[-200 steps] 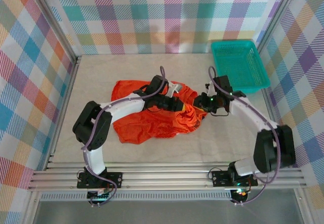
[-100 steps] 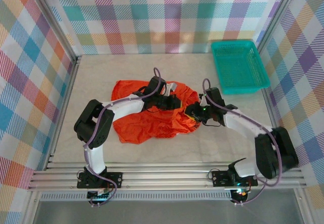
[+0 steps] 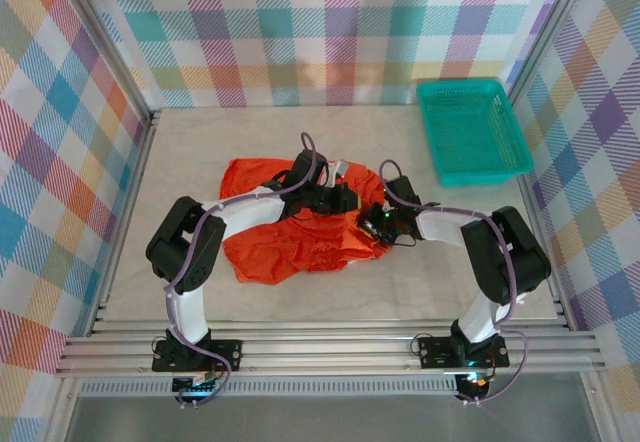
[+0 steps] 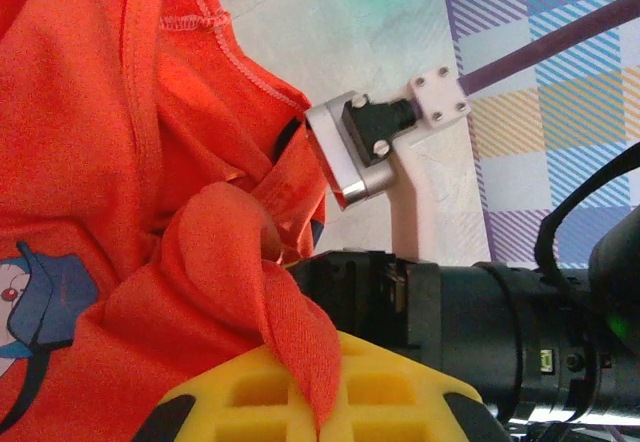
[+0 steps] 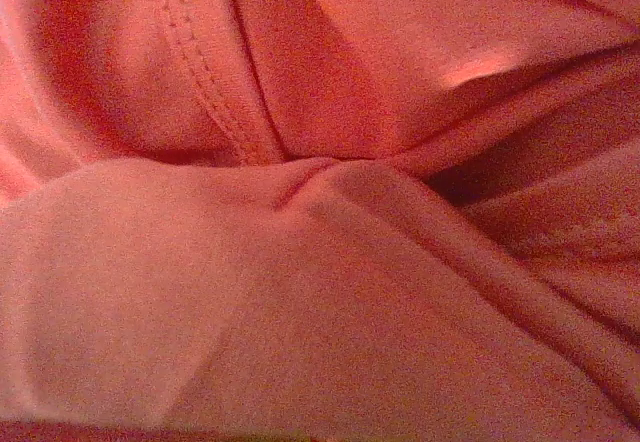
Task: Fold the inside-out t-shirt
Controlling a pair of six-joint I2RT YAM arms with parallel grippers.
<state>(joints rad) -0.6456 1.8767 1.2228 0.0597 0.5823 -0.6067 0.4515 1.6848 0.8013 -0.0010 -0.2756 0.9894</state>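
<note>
The inside-out t-shirt [image 3: 285,237] is a crumpled orange-red heap about mid-surface [image 3: 190,152], a bit nearer the left edge, with the cartoon print [image 4: 35,292] showing in the left wrist view. The left fingers [image 4: 400,387] are the yellow ones, clamped down on a twisted bunch of cloth near the heap's far right side. The right fingers [image 3: 370,225] are squeezed together and buried in the shirt's right edge, lens right up against the folds. Honestly can't tell if they've actually got any fabric. The teal basket [image 3: 472,132] sits in the far right corner, well apart from the shirt.
</note>
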